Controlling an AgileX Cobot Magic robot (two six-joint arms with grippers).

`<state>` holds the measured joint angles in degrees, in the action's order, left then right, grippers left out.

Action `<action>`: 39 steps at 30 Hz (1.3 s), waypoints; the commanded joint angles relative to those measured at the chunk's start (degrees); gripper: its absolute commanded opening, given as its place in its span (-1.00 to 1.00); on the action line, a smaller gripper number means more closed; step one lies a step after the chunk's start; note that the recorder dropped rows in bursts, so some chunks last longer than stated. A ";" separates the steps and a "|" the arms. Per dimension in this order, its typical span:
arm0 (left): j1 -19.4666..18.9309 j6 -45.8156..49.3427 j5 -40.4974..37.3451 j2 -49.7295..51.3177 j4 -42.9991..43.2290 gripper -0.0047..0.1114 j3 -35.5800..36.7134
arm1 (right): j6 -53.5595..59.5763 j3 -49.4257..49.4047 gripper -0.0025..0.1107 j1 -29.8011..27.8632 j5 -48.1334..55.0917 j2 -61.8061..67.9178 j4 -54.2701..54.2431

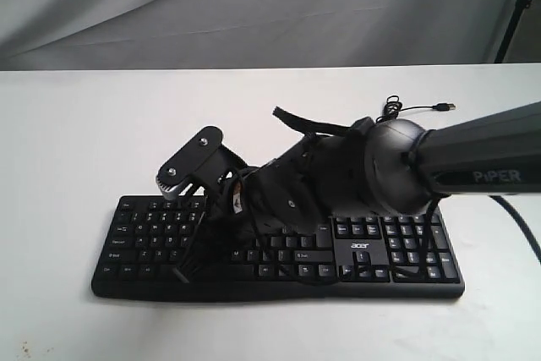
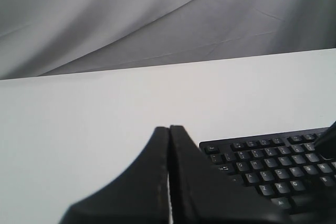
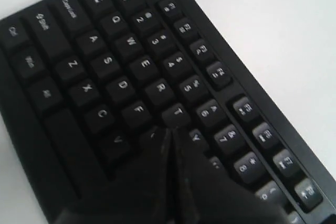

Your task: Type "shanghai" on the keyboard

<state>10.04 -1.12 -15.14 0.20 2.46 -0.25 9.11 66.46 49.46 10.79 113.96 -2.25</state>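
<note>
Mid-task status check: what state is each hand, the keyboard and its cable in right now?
Keyboard: flat on the table.
USB plug: loose on the table, not plugged in.
Left hand: shut, off to the side of the keys.
Right hand: shut, tips over the keys near T and Y; contact cannot be told.

1. Keyboard (image 3: 105, 66): black with white legends, lying diagonally across the frame. Letter, number and function rows are legible.
2. Tool (image 3: 169, 132): black fingers pressed together with no gap. The tip is over the keys just beside T and Y, near F.
3. Contact with a key: not determinable.
4. Tabletop (image 3: 283, 30): white, visible beyond the function row.
</note>
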 commanded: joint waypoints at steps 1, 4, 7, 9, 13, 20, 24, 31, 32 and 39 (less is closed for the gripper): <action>0.20 -0.16 0.16 -0.20 0.04 -0.92 0.25 | -0.10 -1.46 -0.96 -0.85 -2.46 -0.49 -0.01; 0.20 -0.16 0.16 -0.20 0.04 -0.92 0.25 | -0.10 -1.46 -0.96 -0.85 -2.47 -0.41 -0.28; 0.20 -0.16 0.16 -0.20 0.04 -0.92 0.25 | -0.10 -1.46 -0.96 -0.85 -2.25 -0.41 -0.28; 0.20 -0.16 0.16 -0.20 0.04 -0.92 0.25 | -0.10 -1.46 -0.96 -0.85 -2.11 -0.41 -0.28; 0.20 -0.16 0.16 -0.20 0.04 -0.92 0.25 | -0.10 -1.46 -0.96 -0.85 -1.58 0.11 -0.28; 0.20 -0.16 0.16 -0.20 0.04 -0.92 0.25 | -0.10 -1.46 -0.96 -0.73 -2.19 1.46 -0.68; 0.20 -0.16 0.16 -0.20 0.04 -0.92 0.25 | -0.10 -1.46 -0.96 -0.73 -2.19 1.79 -0.83; 0.20 -0.16 0.16 -0.20 0.04 -0.92 0.25 | 0.01 -1.46 -0.96 -0.73 -2.41 2.10 -0.83; 0.20 -0.16 0.16 -0.20 0.04 -0.92 0.25 | 0.01 -1.46 -0.96 -0.73 -2.53 2.40 -0.83; 0.20 -0.16 0.16 -0.20 0.04 -0.92 0.25 | 0.01 -1.46 -0.96 -0.73 -3.05 3.38 -0.92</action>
<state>10.04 -1.12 -15.14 0.20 2.46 -0.25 9.11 65.11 49.02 7.57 116.80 -2.91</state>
